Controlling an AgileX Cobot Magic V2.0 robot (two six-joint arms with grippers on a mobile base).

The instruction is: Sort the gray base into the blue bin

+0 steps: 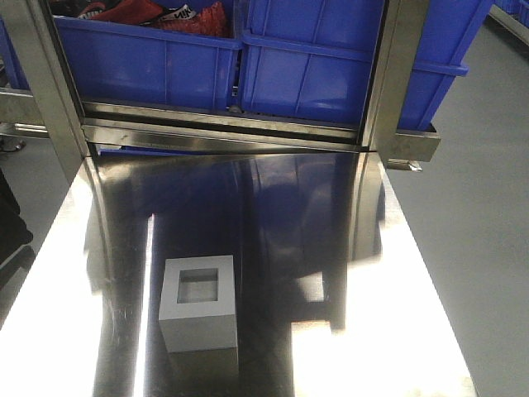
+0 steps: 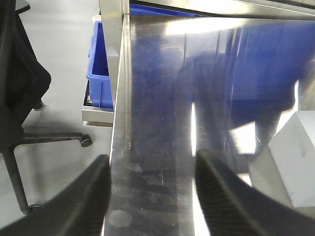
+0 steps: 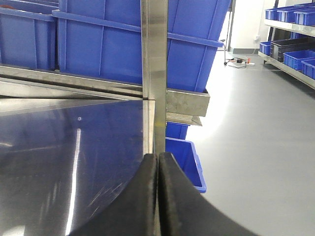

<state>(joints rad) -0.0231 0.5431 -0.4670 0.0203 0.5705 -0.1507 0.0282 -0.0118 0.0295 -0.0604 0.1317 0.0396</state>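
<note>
Exterior front-facing view: the gray base stands on the steel tabletop toward 7 o'clock, with its framed square recess facing up. Nothing touches it. The blue bin sits on a metal rack behind the far tabletop edge at 12 o'clock, well apart from the base. A neighbouring tote at 11 o'clock holds red and black items.

Left wrist view: the left tool is spread, with empty tabletop between its dark fingers. The base appears at 3 o'clock, outside the fingers and not touching them. An office chair stands on the floor at 9 o'clock.

Right wrist view: the right tool is pressed together and holds nothing. It points at the upright rack post at 12 o'clock.
</note>
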